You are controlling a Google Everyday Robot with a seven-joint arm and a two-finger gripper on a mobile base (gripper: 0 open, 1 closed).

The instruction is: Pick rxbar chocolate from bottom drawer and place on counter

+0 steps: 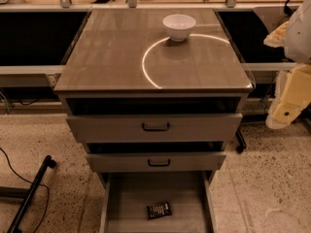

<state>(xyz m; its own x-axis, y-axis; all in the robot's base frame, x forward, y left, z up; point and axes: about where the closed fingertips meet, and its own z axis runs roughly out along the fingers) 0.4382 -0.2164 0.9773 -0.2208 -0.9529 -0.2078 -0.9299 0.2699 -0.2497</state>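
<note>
The rxbar chocolate [159,210], a small dark wrapper with pale lettering, lies flat on the floor of the bottom drawer [131,193], which is pulled open at the foot of the cabinet. The counter [107,57] is the glossy grey-brown top with a bright curved arc. My gripper [286,106] is a cream-yellow part hanging at the right edge of the camera view, beside the cabinet above counter height. It is well above and to the right of the bar and holds nothing that I can see.
A white bowl [179,26] stands at the back of the counter on the arc. The two wider drawers with black handles [156,127] [159,163] are slightly open above the bottom one. A black pole and cable [29,193] lie on the speckled floor at the left.
</note>
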